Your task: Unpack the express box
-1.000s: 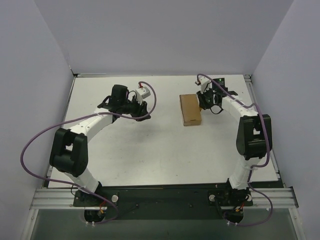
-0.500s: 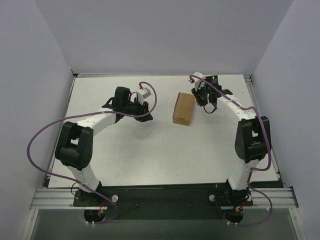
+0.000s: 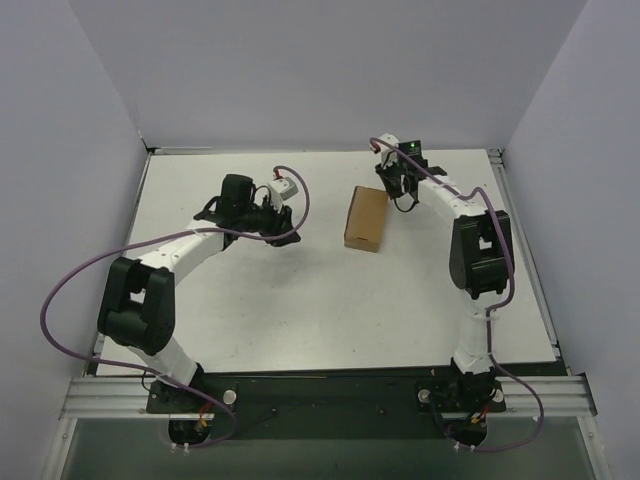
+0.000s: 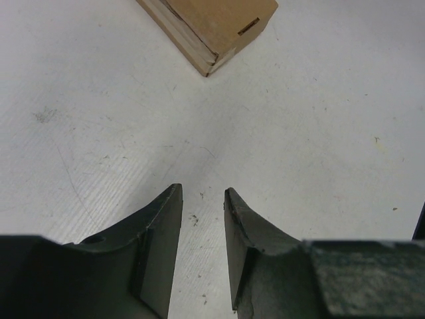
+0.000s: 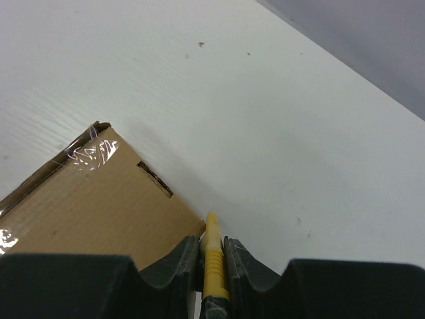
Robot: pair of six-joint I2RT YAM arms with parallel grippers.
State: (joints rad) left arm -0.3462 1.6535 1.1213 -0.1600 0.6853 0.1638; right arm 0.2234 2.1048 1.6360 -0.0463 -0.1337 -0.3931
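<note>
The express box (image 3: 366,218) is a closed brown cardboard mailer lying slightly askew at the middle back of the white table. In the right wrist view its far corner (image 5: 93,206) shows clear tape and a slot. My right gripper (image 3: 391,190) sits at the box's back right corner, shut on a yellow utility knife (image 5: 212,256). The knife's tip touches the box's edge. My left gripper (image 3: 288,230) hovers left of the box, open and empty. In the left wrist view its fingers (image 4: 201,193) point at the box's near corner (image 4: 209,33), well short of it.
The white table (image 3: 300,320) is walled by grey panels at the left, back and right. Purple cables loop off both arms. A metal rail runs along the near edge by the arm bases.
The box has slid left and turned slightly. My right gripper with the knife has moved back and left along the box's right side. The left gripper has barely shifted.
</note>
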